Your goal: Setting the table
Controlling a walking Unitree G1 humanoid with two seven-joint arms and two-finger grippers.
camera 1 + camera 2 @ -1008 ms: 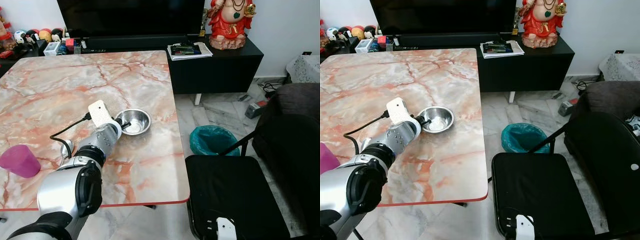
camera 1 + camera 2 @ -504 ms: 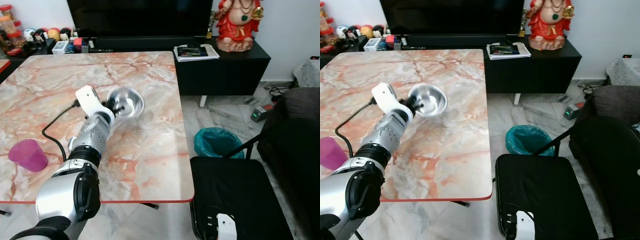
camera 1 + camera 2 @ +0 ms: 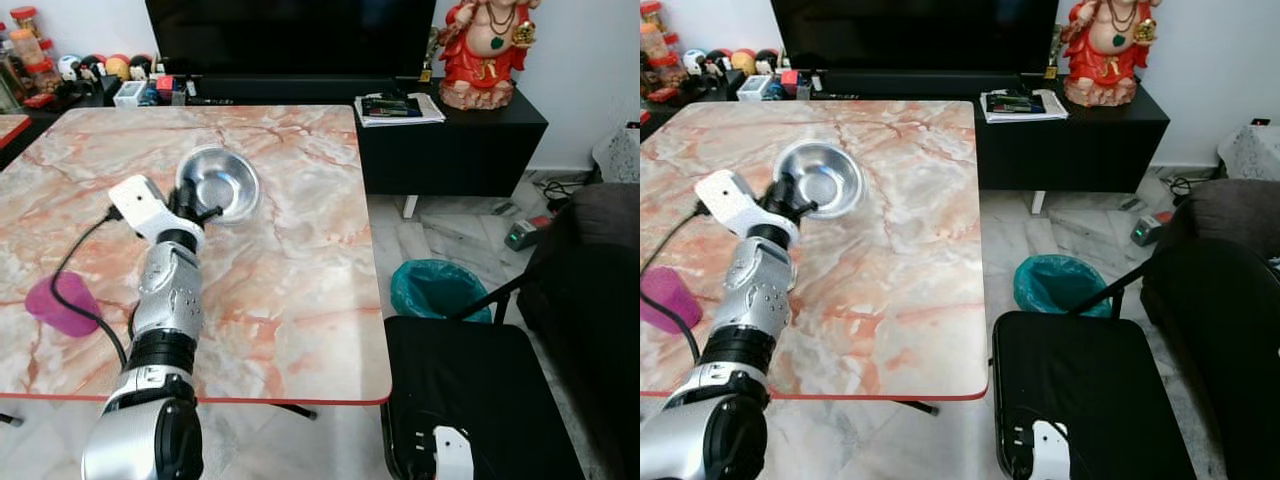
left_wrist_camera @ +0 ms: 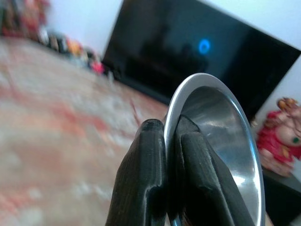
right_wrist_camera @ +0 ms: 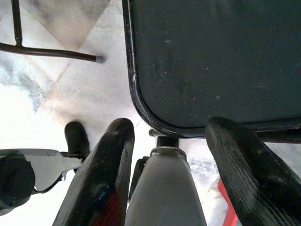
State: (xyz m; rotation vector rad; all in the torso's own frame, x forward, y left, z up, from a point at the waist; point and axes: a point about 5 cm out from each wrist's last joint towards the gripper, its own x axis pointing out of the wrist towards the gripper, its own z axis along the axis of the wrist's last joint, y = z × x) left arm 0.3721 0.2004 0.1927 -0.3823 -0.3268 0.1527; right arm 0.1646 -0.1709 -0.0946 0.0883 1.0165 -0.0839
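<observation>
Your left arm reaches forward over the marble tabletop (image 3: 290,260), forearm nearly straight out, wrist with its white camera block raised; your left pincer (image 3: 196,211) is pinching the near rim of the steel bowl (image 3: 218,184), one finger inside the wall and one outside, as the left wrist view shows with both fingers (image 4: 146,179) pressed against the rim (image 4: 188,89). The bowl is tilted up on edge, its hollow facing you, held above the middle-left part of the tabletop and apart from the surface as far as you can tell. A black cable runs from the wrist block down along the forearm. Your right pincer (image 5: 169,165) hangs low beside the black chair seat (image 5: 211,56), fingers spread wide with nothing between them, the pale marble floor beneath. Other items: a pink cup (image 3: 60,303) near the tabletop's left edge, beside your forearm and well apart from the bowl; a black chair (image 3: 470,390) just off the tabletop's near right corner; a teal waste bin (image 3: 433,288) on the floor beyond that chair; a dark sofa at far right; a black TV cabinet (image 3: 450,140) behind the tabletop carrying a red figurine (image 3: 490,50), a stack of papers (image 3: 398,108) and a row of small toys at its left end. The tabletop ahead and to the right of the bowl is bare marble out to its red-trimmed edge.
</observation>
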